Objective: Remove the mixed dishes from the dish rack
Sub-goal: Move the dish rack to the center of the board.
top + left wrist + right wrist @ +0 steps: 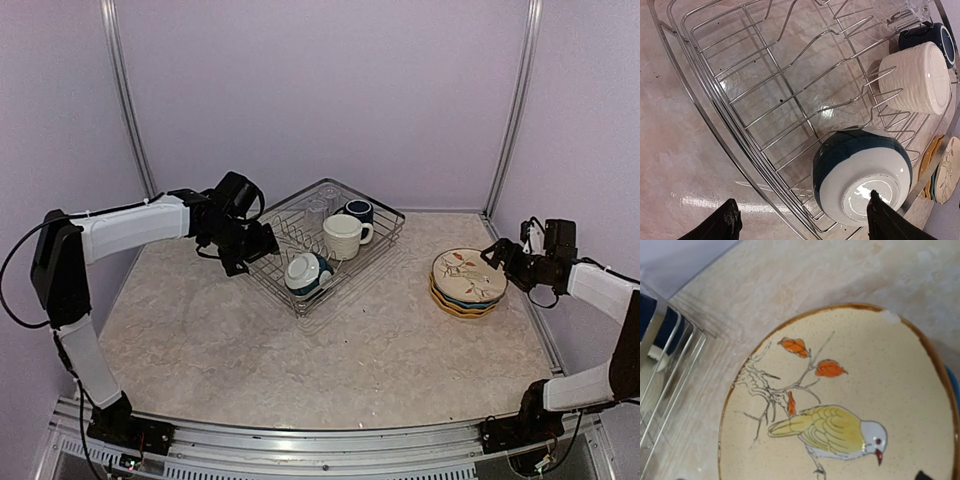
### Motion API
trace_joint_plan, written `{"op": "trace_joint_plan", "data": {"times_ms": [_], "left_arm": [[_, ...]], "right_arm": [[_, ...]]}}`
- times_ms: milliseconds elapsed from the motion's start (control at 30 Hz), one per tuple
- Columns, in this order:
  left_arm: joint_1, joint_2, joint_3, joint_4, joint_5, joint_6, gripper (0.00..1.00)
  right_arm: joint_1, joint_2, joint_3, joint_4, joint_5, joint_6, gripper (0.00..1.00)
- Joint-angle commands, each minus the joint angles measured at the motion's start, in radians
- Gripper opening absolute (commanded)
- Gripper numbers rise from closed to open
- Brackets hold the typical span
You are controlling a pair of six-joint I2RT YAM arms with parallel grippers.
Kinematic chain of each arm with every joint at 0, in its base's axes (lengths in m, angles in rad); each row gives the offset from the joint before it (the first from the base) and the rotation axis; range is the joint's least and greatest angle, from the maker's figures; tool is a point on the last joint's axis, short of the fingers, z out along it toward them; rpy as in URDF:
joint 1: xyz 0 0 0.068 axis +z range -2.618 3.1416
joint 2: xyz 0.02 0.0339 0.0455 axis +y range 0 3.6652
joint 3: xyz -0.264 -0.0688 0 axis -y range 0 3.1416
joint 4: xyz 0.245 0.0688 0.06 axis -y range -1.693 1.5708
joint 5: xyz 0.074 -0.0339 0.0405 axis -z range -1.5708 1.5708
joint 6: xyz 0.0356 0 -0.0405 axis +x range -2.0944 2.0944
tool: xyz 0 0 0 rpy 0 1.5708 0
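Note:
The silver wire dish rack [385, 232] stands mid-table. In it are a teal-and-white bowl [307, 272] lying on its side, a cream mug [343, 236], a navy mug [358, 210] and two clear glasses [316, 213]. My left gripper [252, 250] is open and empty, hovering over the rack's left near rim; in the left wrist view [801, 202] the bowl [860, 175] lies partly between the fingers. The cream bird-pattern plate [468, 272] tops a stack of yellow and blue plates at the right. My right gripper [497, 255] is open just above that plate [840, 405].
The rack's upright dividers [790, 100] stand bare at its left half. The cream mug [915, 77], navy mug [935, 37] and glasses [900, 10] crowd its far end. Purple walls with metal posts [505, 130] close in the table's back and sides.

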Motion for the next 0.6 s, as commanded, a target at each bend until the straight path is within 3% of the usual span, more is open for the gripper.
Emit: {"op": "trace_joint_plan", "data": {"times_ms": [0,233,567], "left_arm": [[0.009,0.033,0.001,0.012,-0.006,-0.026,0.80],[0.010,0.055,-0.032,0.040,-0.002,-0.023,0.65],[0.009,-0.011,-0.138,0.071,-0.013,0.020,0.30]], "right_arm": [[0.013,-0.025,0.018,-0.014,0.018,0.006,0.97],[0.025,-0.036,0.029,-0.023,0.027,0.012,0.97],[0.049,-0.037,0.037,-0.023,0.039,0.031,0.97]]}}
